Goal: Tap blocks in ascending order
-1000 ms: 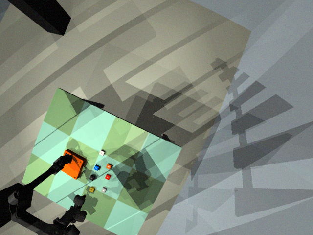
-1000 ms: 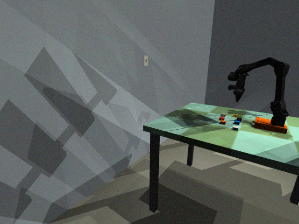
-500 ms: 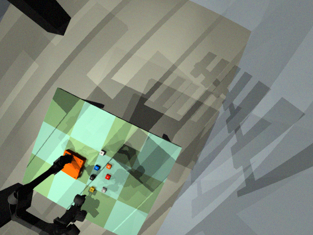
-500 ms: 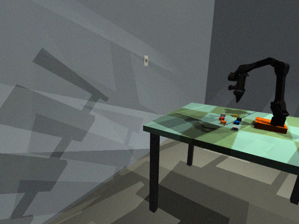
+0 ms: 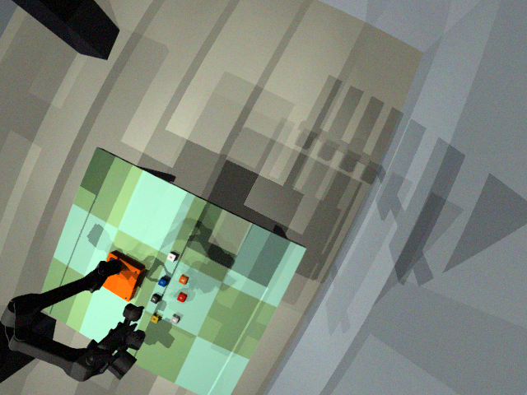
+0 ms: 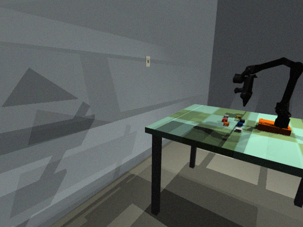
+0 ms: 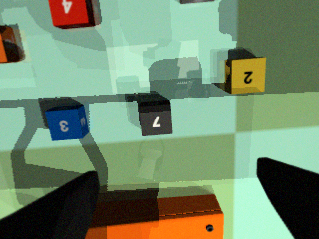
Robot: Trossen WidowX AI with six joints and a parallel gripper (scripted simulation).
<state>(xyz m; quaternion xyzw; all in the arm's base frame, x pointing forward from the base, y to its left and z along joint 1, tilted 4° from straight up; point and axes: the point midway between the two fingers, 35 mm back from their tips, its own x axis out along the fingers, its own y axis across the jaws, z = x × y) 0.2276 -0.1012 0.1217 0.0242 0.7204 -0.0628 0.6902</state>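
Observation:
My gripper (image 6: 244,104) (image 7: 176,172) is open and empty, high above the table. A yellow block (image 5: 156,318) (image 6: 238,117) (image 7: 246,76) shows 2, a blue block (image 5: 162,281) (image 6: 240,124) (image 7: 66,122) shows 3, and a dark grey block (image 5: 156,298) (image 6: 242,121) (image 7: 156,120) shows 7. A red block (image 5: 182,296) (image 6: 224,120) (image 7: 71,11) shows 4, cut by the wrist view's top edge. An orange block (image 5: 183,279) (image 6: 226,124), a light grey block (image 5: 174,318) (image 6: 226,116) and a white block (image 5: 171,256) (image 6: 238,129) have digits I cannot read now.
The orange base (image 5: 123,282) (image 6: 269,126) (image 7: 184,226) of the arm stands beside the blocks. The blocks stand apart from each other in two loose rows. Dark shadows cross the checkered table (image 5: 221,361) (image 6: 168,126).

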